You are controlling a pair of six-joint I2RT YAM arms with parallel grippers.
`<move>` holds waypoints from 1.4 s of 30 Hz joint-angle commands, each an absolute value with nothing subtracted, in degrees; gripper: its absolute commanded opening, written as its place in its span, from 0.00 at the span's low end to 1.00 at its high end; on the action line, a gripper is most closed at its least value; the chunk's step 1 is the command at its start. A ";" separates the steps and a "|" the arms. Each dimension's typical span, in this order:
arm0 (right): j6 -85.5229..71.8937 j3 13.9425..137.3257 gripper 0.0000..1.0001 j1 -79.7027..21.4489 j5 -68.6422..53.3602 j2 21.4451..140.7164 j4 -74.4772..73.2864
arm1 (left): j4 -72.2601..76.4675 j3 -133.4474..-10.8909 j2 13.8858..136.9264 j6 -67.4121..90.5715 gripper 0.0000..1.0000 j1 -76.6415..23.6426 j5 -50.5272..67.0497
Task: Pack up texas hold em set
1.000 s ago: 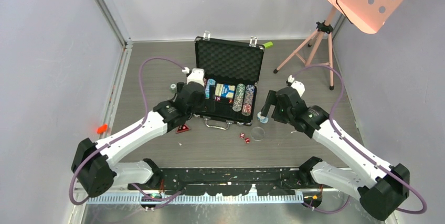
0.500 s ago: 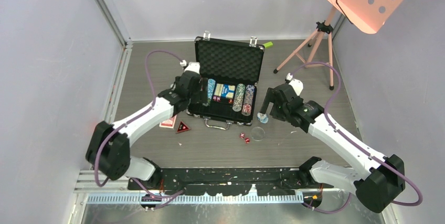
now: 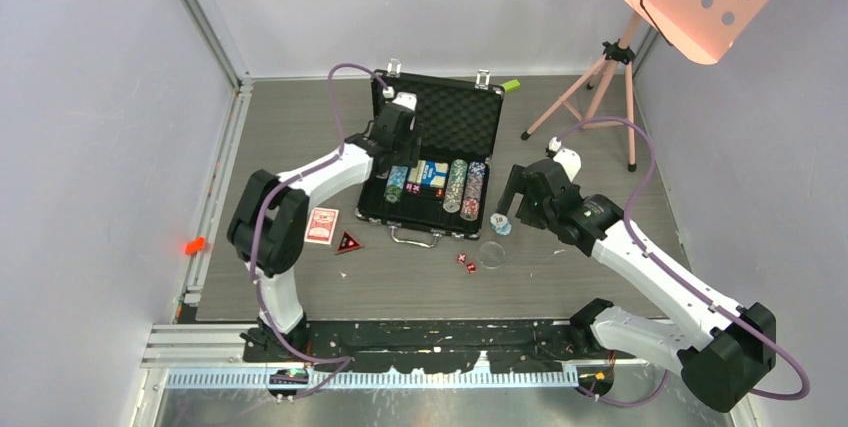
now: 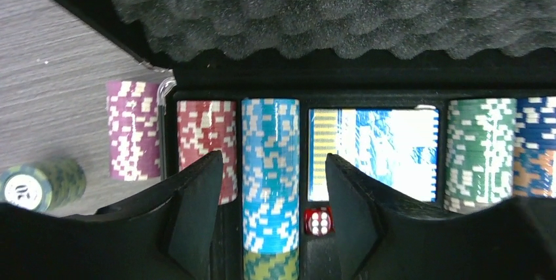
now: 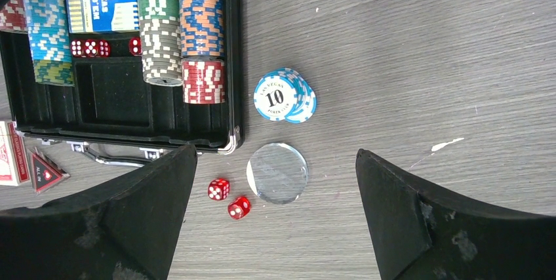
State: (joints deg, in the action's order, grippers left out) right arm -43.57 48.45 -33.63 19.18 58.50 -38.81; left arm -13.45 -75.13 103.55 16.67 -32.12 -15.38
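Observation:
The black briefcase (image 3: 450,119) lies open, foam lid up, with chip stacks in its slots. My left gripper (image 3: 397,169) is open above its left side. In the left wrist view the gripper (image 4: 272,157) straddles the blue chip stack (image 4: 270,162) with a gap on each side, and a red die (image 4: 319,221) lies beside the stack. My right gripper (image 3: 505,215) is open and empty. In its wrist view it (image 5: 277,151) hangs over the clear disc (image 5: 278,172), two red dice (image 5: 219,189) and a small blue chip stack (image 5: 284,95) on the table.
The red-backed card deck (image 3: 322,225) and the red triangle (image 3: 348,243) lie left of the case front. A purple chip stack (image 4: 133,129) lies outside the case's left wall. The pink tripod stand (image 3: 600,77) and a green block (image 3: 511,85) are at the back right.
My left arm has swung from the case's front left corner down and back over the case, uncovering the card deck. The right arm has hardly moved.

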 commanded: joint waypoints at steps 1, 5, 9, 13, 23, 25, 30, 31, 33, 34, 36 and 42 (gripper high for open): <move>-42.65 49.32 0.98 -33.49 21.21 57.11 -36.92 | -10.99 -79.75 107.39 14.21 0.60 -31.49 -15.02; -42.40 48.95 0.98 -33.49 21.31 56.54 -36.93 | -10.24 -82.64 111.09 13.71 0.57 -31.46 -14.09; -42.20 48.75 0.97 -33.49 21.73 56.12 -36.96 | -12.98 -85.86 114.33 14.03 0.53 -31.38 -14.67; -42.25 48.59 0.97 -33.48 21.72 55.64 -37.05 | -14.37 -86.22 115.66 15.03 0.48 -31.16 -15.16; -43.18 47.49 0.97 -33.48 20.59 53.69 -37.09 | -19.39 -82.91 114.63 17.82 0.43 -31.03 -16.06; -43.47 47.29 0.97 -33.49 20.18 53.22 -37.09 | -20.66 -81.76 113.74 18.13 0.41 -31.01 -15.59; -44.42 46.97 0.97 -33.49 19.38 52.07 -37.09 | -20.67 -76.71 110.47 18.85 0.40 -31.03 -14.35; -44.49 46.95 0.97 -33.49 19.13 51.80 -37.09 | -20.84 -75.78 109.77 19.00 0.40 -31.03 -14.07; -44.74 46.89 0.97 -33.49 18.71 51.36 -37.09 | -21.63 -74.77 108.98 19.44 0.40 -31.03 -13.32; -45.02 46.92 0.96 -33.49 18.56 51.26 -37.09 | -22.22 -74.39 108.50 19.61 0.40 -31.03 -12.95; -45.33 46.91 0.96 -33.49 18.27 50.84 -37.23 | -22.90 -73.35 107.29 19.92 0.40 -31.15 -12.14; -46.42 46.48 0.96 -33.49 17.69 49.48 -37.87 | -24.11 -68.94 102.43 20.64 0.39 -32.35 -11.34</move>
